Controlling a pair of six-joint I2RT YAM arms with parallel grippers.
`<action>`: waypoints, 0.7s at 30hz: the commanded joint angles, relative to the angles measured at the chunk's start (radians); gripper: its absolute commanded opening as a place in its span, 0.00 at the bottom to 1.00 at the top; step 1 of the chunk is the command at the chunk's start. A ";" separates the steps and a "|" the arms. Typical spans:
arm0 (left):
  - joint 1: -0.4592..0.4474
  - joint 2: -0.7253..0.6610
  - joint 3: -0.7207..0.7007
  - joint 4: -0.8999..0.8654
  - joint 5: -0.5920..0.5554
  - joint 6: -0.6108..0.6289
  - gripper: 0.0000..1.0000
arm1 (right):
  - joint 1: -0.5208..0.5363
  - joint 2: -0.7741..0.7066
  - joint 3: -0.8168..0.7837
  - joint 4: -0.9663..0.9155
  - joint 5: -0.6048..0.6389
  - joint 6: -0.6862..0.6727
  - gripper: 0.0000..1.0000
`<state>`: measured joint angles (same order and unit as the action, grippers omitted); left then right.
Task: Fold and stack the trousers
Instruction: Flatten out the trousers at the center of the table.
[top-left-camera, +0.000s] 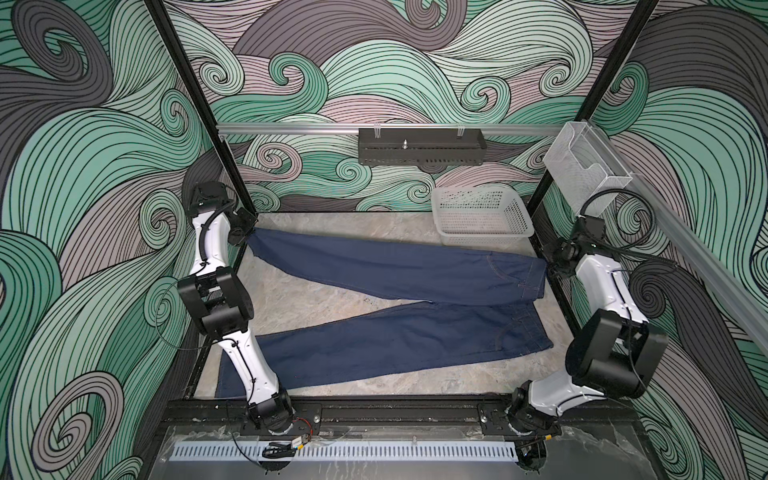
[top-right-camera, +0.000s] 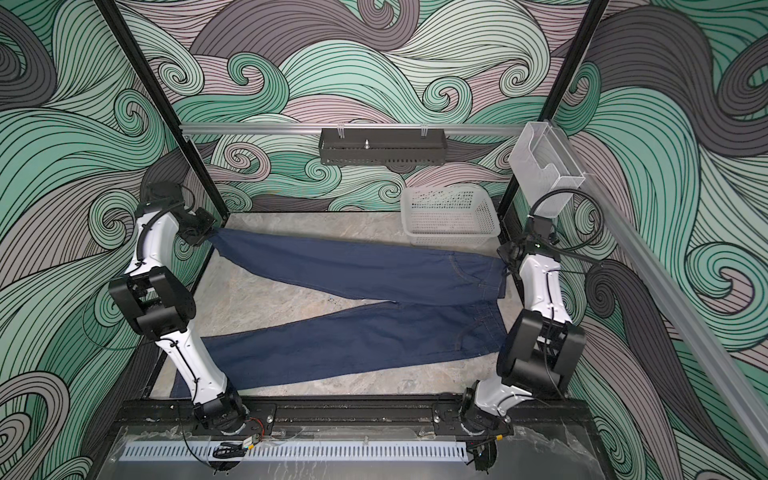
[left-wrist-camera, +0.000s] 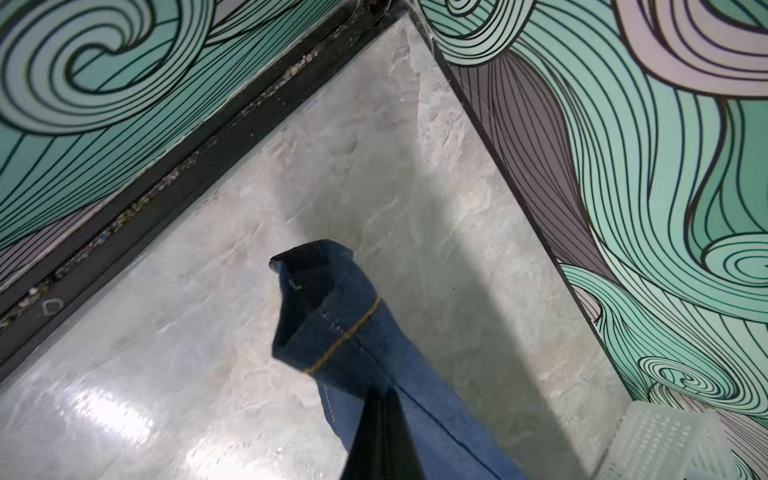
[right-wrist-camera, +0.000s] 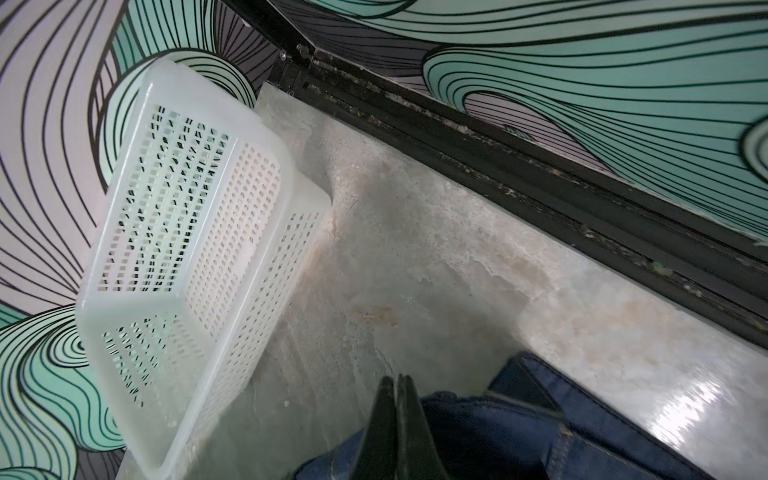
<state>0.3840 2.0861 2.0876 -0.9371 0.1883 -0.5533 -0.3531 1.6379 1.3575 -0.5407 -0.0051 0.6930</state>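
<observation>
The dark navy trousers (top-left-camera: 374, 345) lie across the marble table (top-left-camera: 316, 295), legs towards the left and waist at the right, as both top views show (top-right-camera: 353, 266). The far leg is held taut above the table. My left gripper (top-left-camera: 249, 237) (top-right-camera: 212, 232) is shut on that leg's hem at the back left. In the left wrist view the closed gripper (left-wrist-camera: 384, 395) pinches denim just behind the orange-stitched hem (left-wrist-camera: 345, 332). My right gripper (top-left-camera: 548, 266) (top-right-camera: 505, 262) is shut on the waist at the right edge. The right wrist view has the gripper (right-wrist-camera: 397, 380) closed, with denim (right-wrist-camera: 498, 432) bunched around it.
A white perforated basket (top-left-camera: 482, 216) (right-wrist-camera: 187, 249) stands at the back right, just behind the waist. A black tray (top-left-camera: 419, 145) hangs on the rear rail and a clear holder (top-left-camera: 582, 166) on the right post. Black frame rails edge the table.
</observation>
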 joint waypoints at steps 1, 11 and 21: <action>-0.001 0.088 0.160 -0.039 -0.074 0.008 0.00 | 0.037 0.113 0.103 0.053 0.092 0.012 0.00; -0.064 0.332 0.428 -0.098 -0.129 0.005 0.00 | 0.095 0.358 0.269 0.038 0.146 0.042 0.00; -0.086 0.376 0.426 -0.083 -0.151 -0.001 0.00 | 0.101 0.444 0.284 0.039 0.148 0.047 0.00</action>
<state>0.3023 2.4355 2.4813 -1.0027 0.0731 -0.5507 -0.2508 2.0430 1.6234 -0.4950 0.1108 0.7242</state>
